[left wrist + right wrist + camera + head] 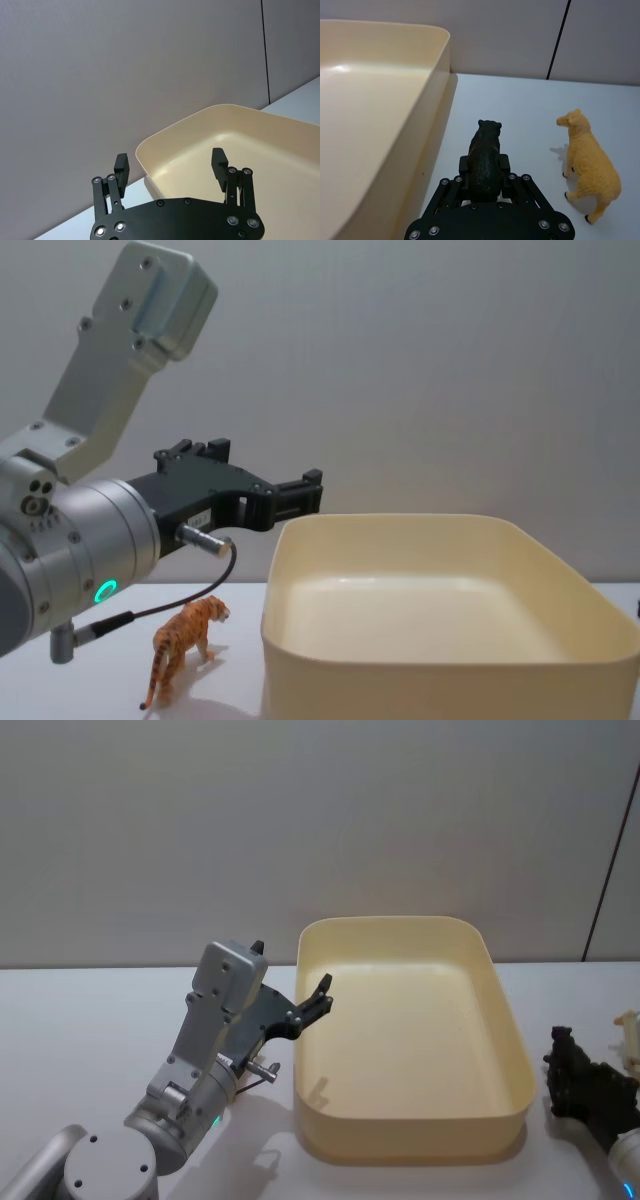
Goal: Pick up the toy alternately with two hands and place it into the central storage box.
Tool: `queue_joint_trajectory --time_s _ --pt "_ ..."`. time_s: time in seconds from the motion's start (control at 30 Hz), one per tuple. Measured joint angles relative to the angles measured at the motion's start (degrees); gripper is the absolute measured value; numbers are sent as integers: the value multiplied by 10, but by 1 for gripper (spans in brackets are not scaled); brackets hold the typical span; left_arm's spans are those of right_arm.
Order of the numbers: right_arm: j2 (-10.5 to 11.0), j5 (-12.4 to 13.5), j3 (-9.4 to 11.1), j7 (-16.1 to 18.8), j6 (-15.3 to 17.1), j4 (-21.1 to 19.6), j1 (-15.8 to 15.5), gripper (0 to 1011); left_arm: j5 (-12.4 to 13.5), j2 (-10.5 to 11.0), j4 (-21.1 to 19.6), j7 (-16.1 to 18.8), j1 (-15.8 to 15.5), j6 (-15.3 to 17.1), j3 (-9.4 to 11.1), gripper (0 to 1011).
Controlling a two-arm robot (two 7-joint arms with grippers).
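My right gripper (484, 167) clamps a black toy animal (485, 155); my left gripper (170, 161) hangs spread and empty.
The toy faces away, hiding its kind and most of the right fingertips; it is held just right of the smooth, round-cornered cream tub (400, 1145), outside it. The left gripper hovers over the tub's left rim. A matte tan sheep (590, 165) stands near the toy; a striped tiger (180, 640) stands left of the tub.

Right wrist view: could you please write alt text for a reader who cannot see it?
The right gripper is shut on a black toy animal, beside the outer wall of the cream storage box. A tan toy sheep stands on the white table nearby.
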Motion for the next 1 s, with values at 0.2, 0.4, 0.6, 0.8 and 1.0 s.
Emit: queue_joint_trajectory --time_s 0.2,0.4,0.6,0.8,1.0 --pt "2 -6 4 -2 -16 -17 -1 304 0 0 0 0 0 0 0 1001" --pt "3 -11 10 -4 -29 -40 8 304 0 0 0 0 0 0 0 1001" --pt "1 -13 14 7 -27 -62 26 304 0 0 0 0 0 0 0 1001" --pt "-3 -13 14 32 -11 -69 45 304 0 0 0 0 0 0 0 1001" --pt "-12 -15 9 69 17 -61 70 304 0 0 0 0 0 0 0 1001"
